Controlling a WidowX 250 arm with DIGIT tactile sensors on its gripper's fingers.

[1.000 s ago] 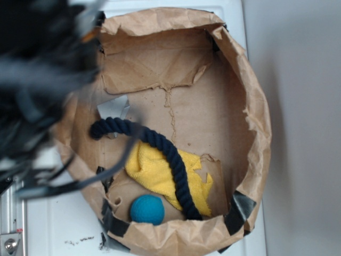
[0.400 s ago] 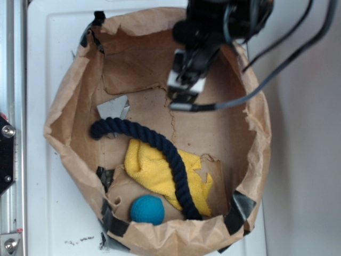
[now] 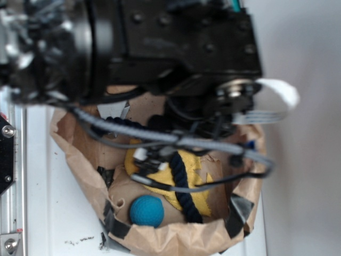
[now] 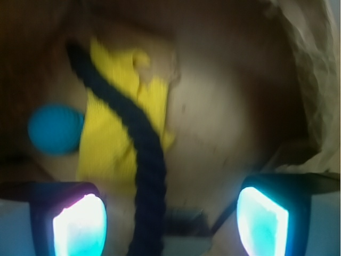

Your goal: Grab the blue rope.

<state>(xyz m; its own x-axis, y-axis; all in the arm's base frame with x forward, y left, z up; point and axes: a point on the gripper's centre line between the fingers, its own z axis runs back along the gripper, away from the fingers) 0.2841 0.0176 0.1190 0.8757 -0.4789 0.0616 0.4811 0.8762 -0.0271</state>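
Positioning my tool (image 4: 170,213) over blue rope (image 4: 146,160) inside paper bag (image 3: 176,237); jaws spread apart, rope between them, nearer one finger; next needing descent, then clenching

Arm (image 3: 160,48) blurs across the exterior view, hiding the bag's (image 3: 176,237) upper half and the rope's (image 3: 181,181) left end; wrist view is blurred, rope (image 4: 144,154) cut by bottom edge, end effector (image 4: 170,221) fingertips cropped.
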